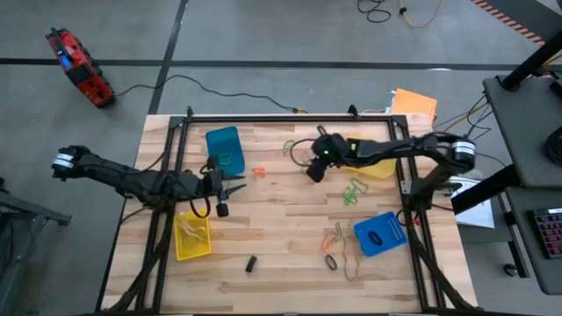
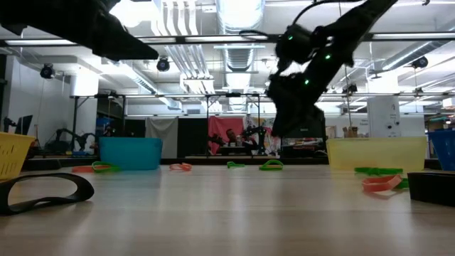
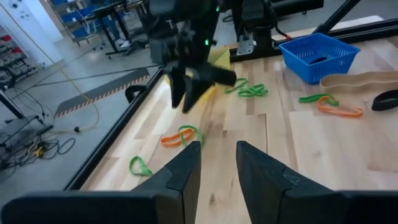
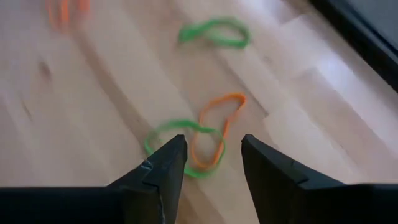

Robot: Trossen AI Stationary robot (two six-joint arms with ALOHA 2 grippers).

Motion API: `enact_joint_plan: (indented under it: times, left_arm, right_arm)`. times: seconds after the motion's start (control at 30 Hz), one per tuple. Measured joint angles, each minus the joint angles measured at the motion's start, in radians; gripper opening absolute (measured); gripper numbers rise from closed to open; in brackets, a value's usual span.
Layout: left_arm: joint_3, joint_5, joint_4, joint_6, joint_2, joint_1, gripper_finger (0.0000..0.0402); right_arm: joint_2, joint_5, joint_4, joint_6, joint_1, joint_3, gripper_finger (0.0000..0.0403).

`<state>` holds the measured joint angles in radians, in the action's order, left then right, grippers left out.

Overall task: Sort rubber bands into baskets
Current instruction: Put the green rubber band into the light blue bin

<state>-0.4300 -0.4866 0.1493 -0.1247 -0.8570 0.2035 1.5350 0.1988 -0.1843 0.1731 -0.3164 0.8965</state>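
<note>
My right gripper is open and hovers over an orange band looped with a green band on the table; its fingers stand above them and touch nothing. It also shows in the low view, clear of the table. Another green band lies farther on. My left gripper is mostly shut and empty, between the blue basket and the yellow basket. A second blue basket stands at the near right, and a second yellow basket lies partly under my right arm.
Loose bands lie about: orange, green, orange and green, black, tan. A black band lies near the front edge. An orange sheet lies at the far right corner.
</note>
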Motion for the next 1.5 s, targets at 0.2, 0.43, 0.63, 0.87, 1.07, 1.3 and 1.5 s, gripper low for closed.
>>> enact_joint_plan:
  times: [0.2,0.43,0.63,0.87,1.07,1.3,1.5]
  left_arm:
    - [0.0,0.0,-0.001,0.004,0.0,0.0,0.0086]
    - [0.0,0.0,-0.002,0.002,-0.005,0.0,0.0086]
    - [0.0,0.0,-0.001,0.002,-0.006,0.0,0.0086]
    - [0.0,0.0,-0.002,0.002,-0.008,0.0,0.0086]
    - [0.0,0.0,0.0,0.002,-0.008,0.0,0.0086]
    - [0.0,0.0,0.0,0.041,-0.008,0.0,0.0086]
    - [0.0,0.001,0.002,0.1,-0.011,0.0,0.0086]
  right_arm:
    - [0.127,0.003,-0.159,-0.167,-0.01,0.12,0.0161]
    - [0.203,0.003,-0.17,-0.195,-0.016,0.191,0.0155]
    - [0.237,-0.001,-0.182,-0.212,-0.04,0.203,0.0138]
    - [0.241,-0.05,-0.184,-0.232,-0.054,0.176,0.009]
    - [0.235,-0.049,-0.187,-0.241,-0.054,0.174,0.0016]
    - [0.149,-0.042,-0.211,-0.205,-0.036,0.176,0.0009]
    - [0.082,-0.04,-0.169,-0.202,0.06,0.172,0.0009]
